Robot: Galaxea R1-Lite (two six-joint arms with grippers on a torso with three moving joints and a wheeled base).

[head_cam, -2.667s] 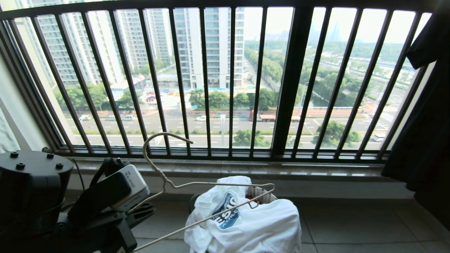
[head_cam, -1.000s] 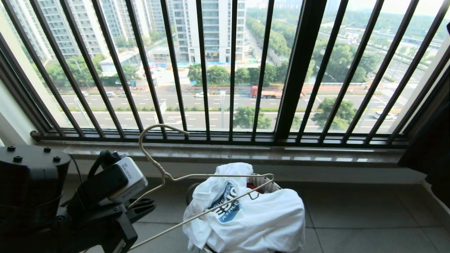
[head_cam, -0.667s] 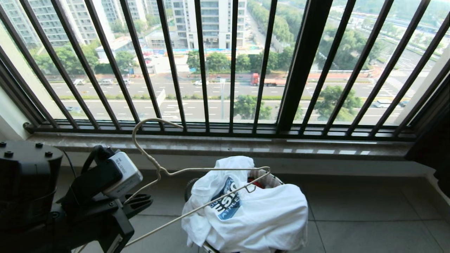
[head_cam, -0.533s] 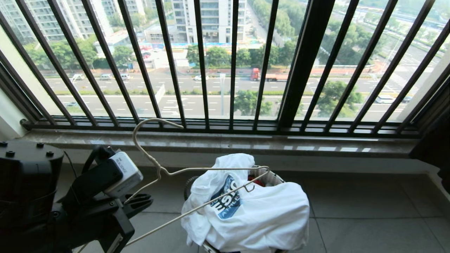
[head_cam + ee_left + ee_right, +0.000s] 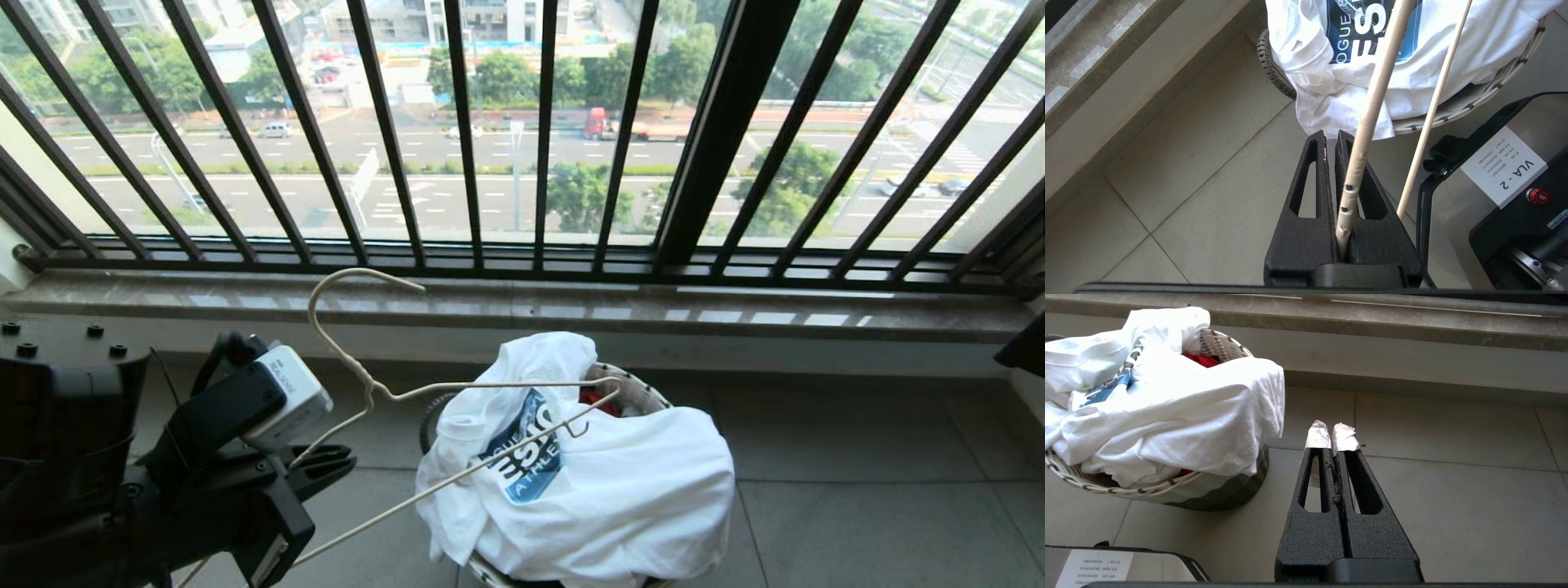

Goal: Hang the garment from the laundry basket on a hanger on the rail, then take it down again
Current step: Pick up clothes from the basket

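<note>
While the hanger (image 5: 457, 425) is clamped in the left gripper (image 5: 1331, 141), the step in hand reads as the approach to dressing: hanger fetched, shirt not yet on it.

Item, hanger: cream wire, pinched low between the shut jaws by one thin arm of the triangle, as the left wrist view shows. Long axis runs from the gripper out over the basket (image 5: 645, 392), nearly level; the far corner hangs above the shirt (image 5: 604, 490), contact not certain. Hook (image 5: 343, 302) rises toward the railing (image 5: 465, 139), its open end turned to the robot's right.

Item, shirt: white, blue logo uppermost, heaped over the basket and spilling past the rim (something red shows beneath, near the far rim). Basket stands on the tiled floor below the sill.

Item, right gripper (image 5: 1332, 435): closed on nothing, held well above the floor and back from the basket.

Rail: not in view.

Next move, by judgement: the free gripper must open and take the shirt by collar or shoulder, lifting it clear so a hanger corner can be threaded through the neck.
</note>
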